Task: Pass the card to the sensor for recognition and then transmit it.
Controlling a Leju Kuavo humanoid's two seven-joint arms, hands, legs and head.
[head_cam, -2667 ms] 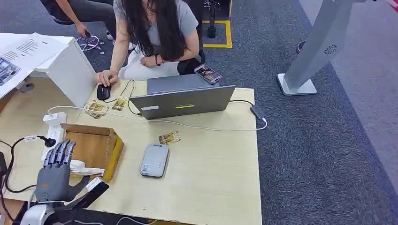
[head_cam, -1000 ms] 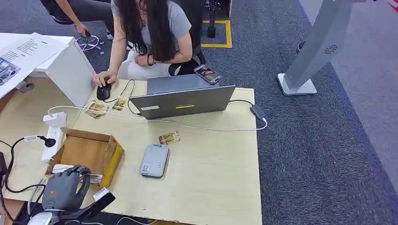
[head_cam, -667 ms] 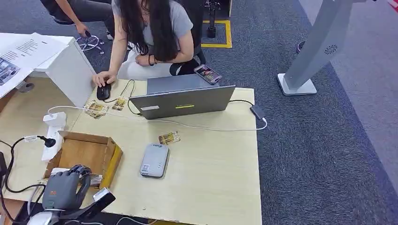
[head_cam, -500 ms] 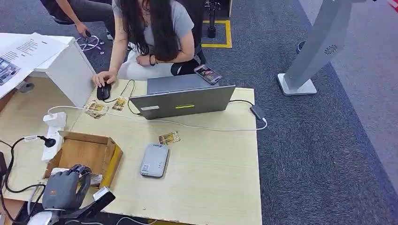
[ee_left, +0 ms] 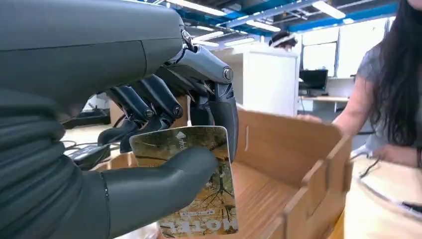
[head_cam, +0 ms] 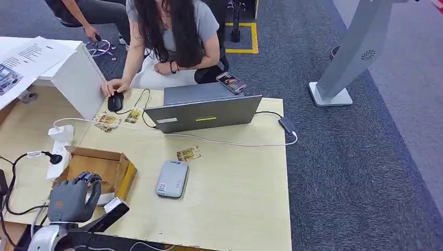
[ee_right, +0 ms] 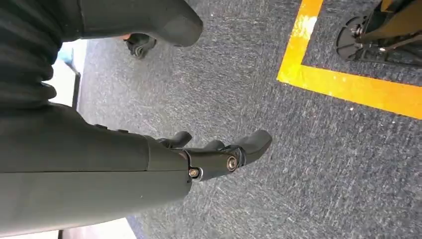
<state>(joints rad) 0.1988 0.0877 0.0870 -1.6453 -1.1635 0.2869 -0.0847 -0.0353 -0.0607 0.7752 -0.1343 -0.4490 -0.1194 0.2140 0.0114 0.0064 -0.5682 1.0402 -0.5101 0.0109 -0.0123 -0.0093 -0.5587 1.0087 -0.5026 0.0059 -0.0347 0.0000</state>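
Your left hand (head_cam: 70,201) sits over the near end of the open cardboard box (head_cam: 107,166), fingers curled in. In the left wrist view that hand (ee_left: 114,149) pinches the card (ee_left: 196,184) between the thick thumb and the darker fingers (ee_left: 219,107); the card shows a yellow-brown printed face with pale lettering along one edge, and it stands above the box floor (ee_left: 259,196), with the box's brown walls just beyond the fingers.

The grey sensor (head_cam: 172,178) lies flat on the wooden table (head_cam: 235,198), to the right of your left hand and apart from it, just past the box's yellow-edged side. A second card (head_cam: 188,153) lies on the table just beyond the sensor, and more cards (head_cam: 108,122) lie further out, near the open laptop (head_cam: 201,112). A white cable (head_cam: 219,141) runs across the table between the laptop and the sensor. Beyond the box, on the hand's left, a white power strip (head_cam: 58,149) carries a black plug.

A person (head_cam: 167,36) sits at the table's far side with one hand on a black mouse (head_cam: 114,102).

Your right hand (ee_right: 209,154) hangs over grey carpet beside a yellow floor line (ee_right: 348,84); its fingers are loosely spread, the thumb apart from them, and it holds nothing.
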